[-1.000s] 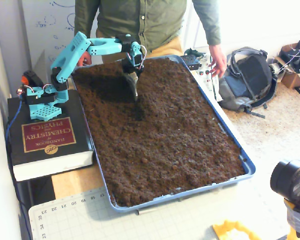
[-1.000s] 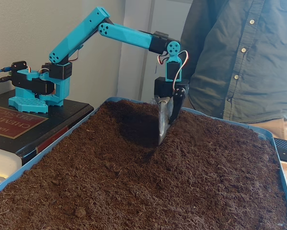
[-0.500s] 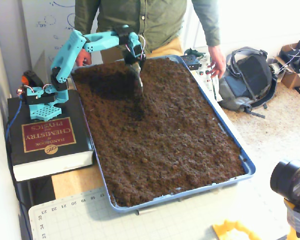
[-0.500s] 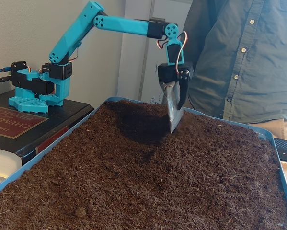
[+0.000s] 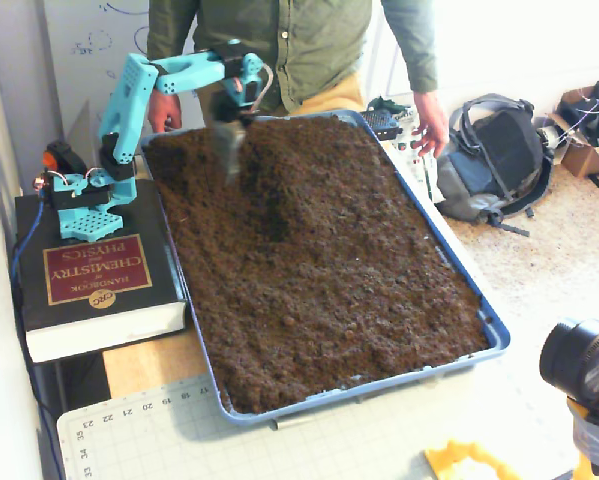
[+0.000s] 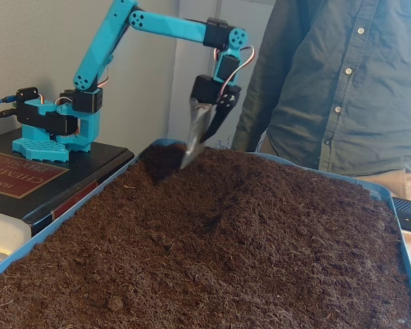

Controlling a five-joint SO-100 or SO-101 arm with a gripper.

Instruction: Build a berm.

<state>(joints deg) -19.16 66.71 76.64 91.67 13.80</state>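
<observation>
Nearest us the soil [image 6: 212,274] lies flat in the blue tray [image 5: 494,335]. Farther back a low ridge [image 6: 260,185] is beginning beside a dark hollow. Beyond it, our gripper [image 6: 191,154], jaws closed together, has lifted clear of the soil and swung toward the arm's base, so we judge another scrape is coming.

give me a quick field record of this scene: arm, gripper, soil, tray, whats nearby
arm: teal, base on a book
gripper: holds a blade-like scoop, tip just above the soil, near the far corner
soil: dark brown, fills the tray; low mound at the far end with a hollow beside it
tray: blue, rectangular
nearby: person behind the tray, backpack on the floor
</observation>
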